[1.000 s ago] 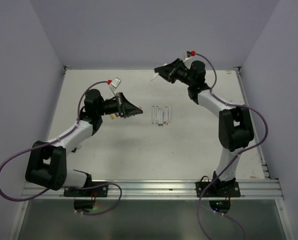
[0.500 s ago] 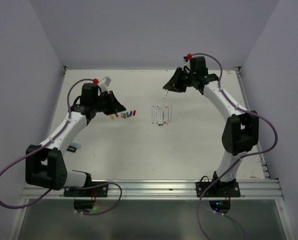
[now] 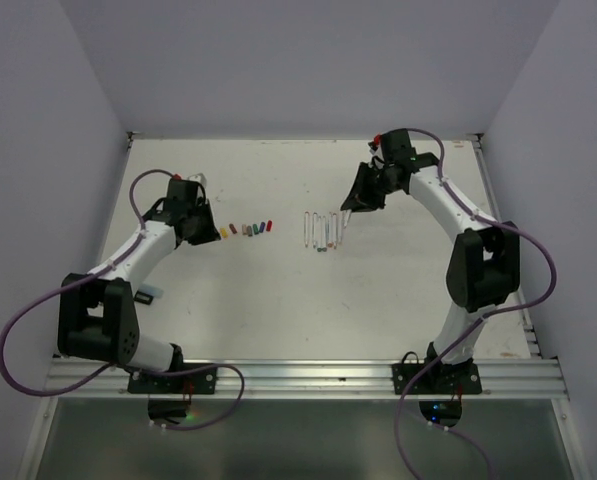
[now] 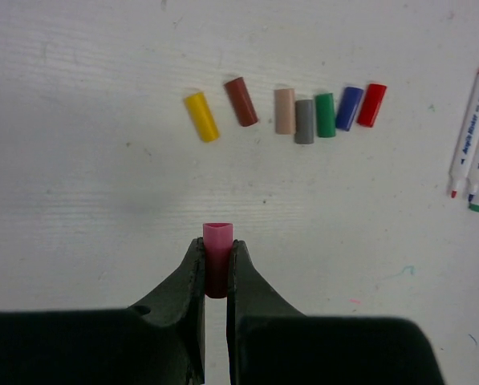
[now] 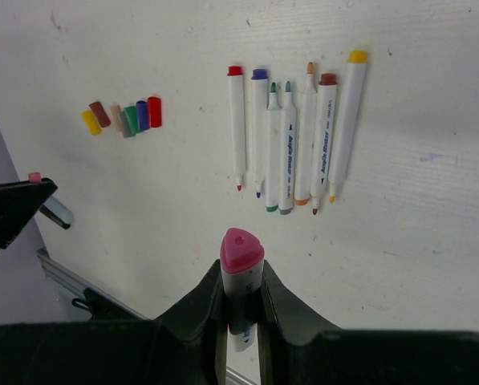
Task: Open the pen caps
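Moved since half a second ago: left end effector [image 4: 217,255] lowered towards the cap row's yellow end; right end effector [image 5: 241,298] lowered, closer to the markers.

Pen caps [image 4: 304,112]: seven stubby smooth plastic cylinders lying in a row, yellow, brown, beige, grey, green, blue, red; the beige-to-red ones packed close.

Pink cap [image 4: 217,239]: pinched between the left end effector's dark tapered fingers, just short of the row's yellow end.

Pink-ended marker [image 5: 241,253]: rounded-triangular end, pale barrel, clamped in the right end effector.

Markers [image 5: 291,136]: seven, uncapped, white barrels, parallel, beyond the row's red end.

Bench [image 3: 278,300]: white, scuffed, faintly stained.

Walls [image 3: 298,60]: plain pale lilac.
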Robot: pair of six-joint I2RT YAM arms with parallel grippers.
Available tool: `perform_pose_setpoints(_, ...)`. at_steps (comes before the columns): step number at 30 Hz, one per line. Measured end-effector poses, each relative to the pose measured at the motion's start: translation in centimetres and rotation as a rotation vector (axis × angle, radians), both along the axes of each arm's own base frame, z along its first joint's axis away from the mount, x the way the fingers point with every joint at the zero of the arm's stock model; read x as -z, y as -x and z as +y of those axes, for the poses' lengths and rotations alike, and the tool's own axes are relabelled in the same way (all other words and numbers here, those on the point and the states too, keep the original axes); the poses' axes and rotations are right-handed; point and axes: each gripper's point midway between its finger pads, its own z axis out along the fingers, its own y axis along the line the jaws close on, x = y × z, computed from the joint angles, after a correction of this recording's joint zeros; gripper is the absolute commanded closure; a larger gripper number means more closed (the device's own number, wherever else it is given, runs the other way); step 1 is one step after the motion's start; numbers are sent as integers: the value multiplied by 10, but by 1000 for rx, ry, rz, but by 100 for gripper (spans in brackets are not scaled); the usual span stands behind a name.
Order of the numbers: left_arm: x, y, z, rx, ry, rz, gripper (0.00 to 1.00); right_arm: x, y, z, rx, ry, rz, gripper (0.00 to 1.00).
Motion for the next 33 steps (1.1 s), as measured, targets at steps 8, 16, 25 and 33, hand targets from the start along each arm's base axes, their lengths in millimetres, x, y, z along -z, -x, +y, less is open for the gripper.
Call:
perform_pose_setpoints(8, 40, 9, 22, -54, -64, 101, 100, 20, 4, -14, 9, 88, 28, 100)
perform_pose_setpoints(16, 61, 6, 24, -45, -76, 134, 100, 33, 5, -19, 9, 117, 55, 100)
perform_pose_setpoints(25, 76, -16, 23, -49, -74, 147, 96, 56, 4, -20, 8, 131, 110, 100)
perform_pose_setpoints(33, 75, -42, 14, -48, -26, 123, 85, 68, -2, -19, -3, 143, 131, 100)
